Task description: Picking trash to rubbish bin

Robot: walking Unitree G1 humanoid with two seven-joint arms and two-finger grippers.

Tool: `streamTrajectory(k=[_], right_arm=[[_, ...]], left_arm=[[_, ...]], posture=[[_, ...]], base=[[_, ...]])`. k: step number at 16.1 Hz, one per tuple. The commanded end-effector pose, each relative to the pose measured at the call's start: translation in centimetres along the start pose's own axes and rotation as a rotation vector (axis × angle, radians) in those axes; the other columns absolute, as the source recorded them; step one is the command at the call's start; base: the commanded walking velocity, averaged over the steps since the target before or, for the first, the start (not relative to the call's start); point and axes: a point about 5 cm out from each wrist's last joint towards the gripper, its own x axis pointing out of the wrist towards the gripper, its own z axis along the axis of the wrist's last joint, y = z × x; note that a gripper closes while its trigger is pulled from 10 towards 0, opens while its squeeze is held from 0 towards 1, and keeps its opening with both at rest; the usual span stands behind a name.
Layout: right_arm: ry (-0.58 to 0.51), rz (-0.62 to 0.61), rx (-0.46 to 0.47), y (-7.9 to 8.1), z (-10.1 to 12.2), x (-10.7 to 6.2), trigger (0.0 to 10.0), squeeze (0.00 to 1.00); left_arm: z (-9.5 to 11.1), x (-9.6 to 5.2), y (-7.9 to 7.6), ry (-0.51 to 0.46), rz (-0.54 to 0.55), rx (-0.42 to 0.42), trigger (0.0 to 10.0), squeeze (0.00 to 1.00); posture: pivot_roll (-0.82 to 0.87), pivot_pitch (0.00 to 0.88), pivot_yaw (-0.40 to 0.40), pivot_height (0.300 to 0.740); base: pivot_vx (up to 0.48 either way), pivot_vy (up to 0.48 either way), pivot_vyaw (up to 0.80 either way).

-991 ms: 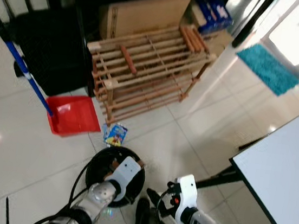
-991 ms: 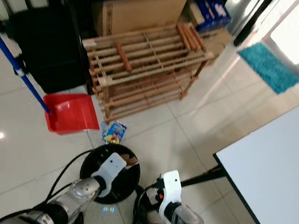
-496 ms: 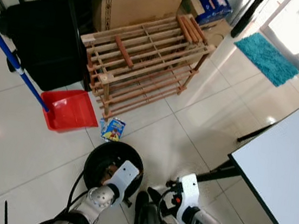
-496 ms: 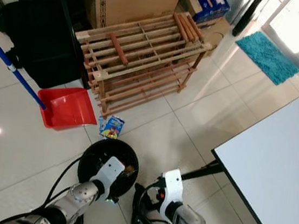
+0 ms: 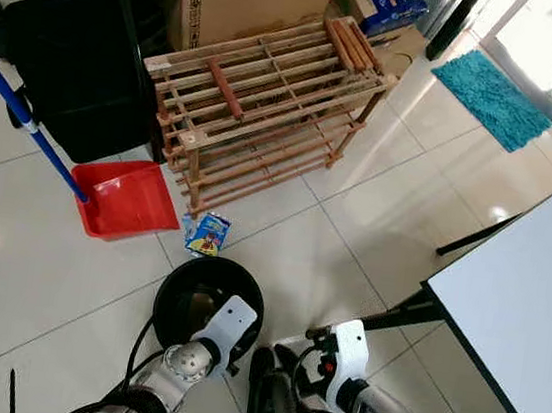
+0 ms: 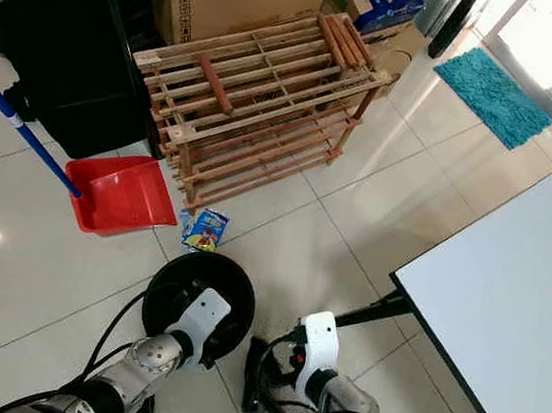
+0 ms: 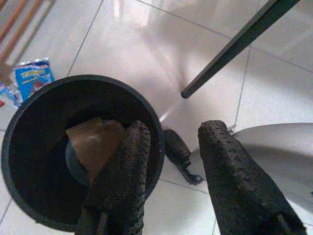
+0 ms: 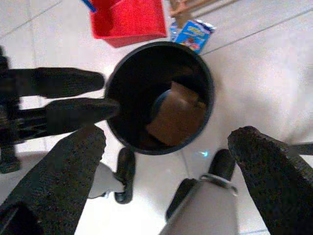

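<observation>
Looking at your left gripper, its fingers are spread with nothing between them, hanging right over the rim of the black rubbish bin. Your right gripper is spread wide too, empty, just beside the bin on the other side. The one piece still out is the blue snack wrapper, lying flat on the floor tiles just past the bin from both grippers, near the foot of the wooden rack and beside the red dustpan.

What could bite you, I'd say: the bin sits between your grippers and that wrapper, so reaching straight over could knock or tip it. A flat foil pack on glossy tile will probably skate away, maybe under the rack.

Worth checking the wrist views, since they look straight down into the bin and show a brown crumpled piece already at the bottom; the head views give you the rack, the dustpan and the white desk off to your right.
</observation>
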Motion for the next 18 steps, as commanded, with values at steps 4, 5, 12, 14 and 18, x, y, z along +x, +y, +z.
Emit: streamTrajectory(k=[4, 5, 12, 14, 18], right_arm=[[0.106, -0.28, 0.03, -3.7, -2.7, -1.4, 10.0, 0.0], [0.117, -0.31, 0.035, -4.1, -2.8, -1.4, 10.0, 0.0], [0.189, -0.498, 0.038, -6.0, -3.6, -2.1, 10.0, 0.0], [0.2, -0.509, 0.046, -6.0, -4.0, -2.2, 10.0, 0.0], [0.222, -0.545, 0.077, -6.0, -4.7, -2.6, 10.0, 0.0]], left_arm=[[-4.8, -2.4, 2.7, 0.148, 0.179, -0.051, 10.0, 0.0], [-5.3, -2.7, 3.3, 0.159, 0.21, -0.064, 10.0, 0.0], [-6.0, -3.6, 5.1, 0.172, 0.41, -0.17, 10.0, 0.0], [-5.8, -3.6, 5.3, 0.171, 0.438, -0.176, 10.0, 0.0], [-6.3, -3.7, 5.1, 0.199, 0.475, -0.185, 10.0, 0.0]], posture=[[-0.12, 0.248, -0.123, 0.74], [-0.1, 0.226, -0.116, 0.74], [-0.04, 0.104, -0.095, 0.74], [-0.04, 0.091, -0.096, 0.74], [-0.03, 0.05, -0.101, 0.74]], base=[[0.0, 0.0, 0.0], [0.0, 0.0, 0.0], [0.0, 0.0, 0.0], [0.0, 0.0, 0.0], [0.0, 0.0, 0.0]])
